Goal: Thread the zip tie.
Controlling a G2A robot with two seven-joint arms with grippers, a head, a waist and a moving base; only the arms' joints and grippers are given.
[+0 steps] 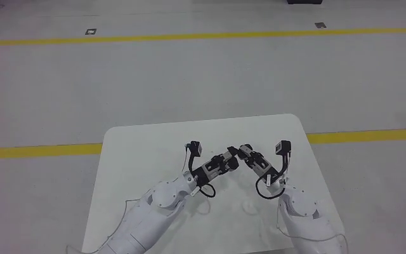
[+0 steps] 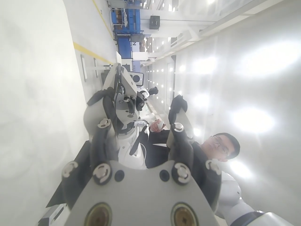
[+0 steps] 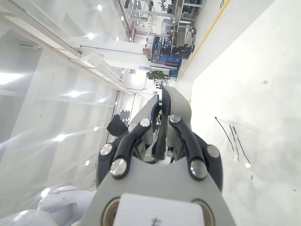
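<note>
Presently left claw (image 2: 141, 102) spread open, facing clenched right claw (image 3: 162, 95) above table (image 3: 258, 90); black zip ties (image 3: 242, 150) lie nearby.

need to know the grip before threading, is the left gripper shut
No, the left gripper has its two fingers spread wide apart.

This is an industrial robotics hall, a lab set on a factory floor. The pale, glossy floor (image 1: 190, 82) carries 2 yellow lane lines (image 1: 190, 36). 1 lies well apart from the white table (image 1: 158, 146) at its 12 o'clock, and the other meets the table's sides near 10 and 2 o'clock. The wrist views show blue storage racks (image 2: 128, 17), metal frames (image 3: 150, 8) holding machinery, blue bins (image 3: 164, 58), and a high white ceiling with rows of lamps (image 3: 90, 35).
</note>
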